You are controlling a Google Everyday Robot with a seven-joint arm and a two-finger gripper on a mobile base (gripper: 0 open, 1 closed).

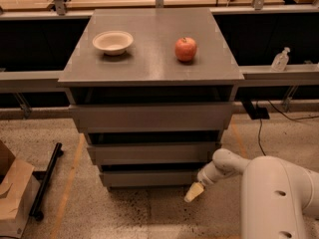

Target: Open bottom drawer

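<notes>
The grey cabinet has three drawer fronts stacked under its top. The bottom drawer [152, 178] is the lowest and narrowest front, just above the floor, with a dark gap above it. My gripper [194, 192] hangs at the end of the white arm, low at the drawer's right front corner, just in front of and slightly below its front face. Its yellowish tip points down-left towards the floor.
A white bowl [113, 42] and a red apple [185, 49] sit on the cabinet top [149, 66]. A cardboard box [12, 195] and a black bar [46, 180] lie on the floor at left. A cable [259, 133] runs at right. A bottle [280, 59] stands on the right ledge.
</notes>
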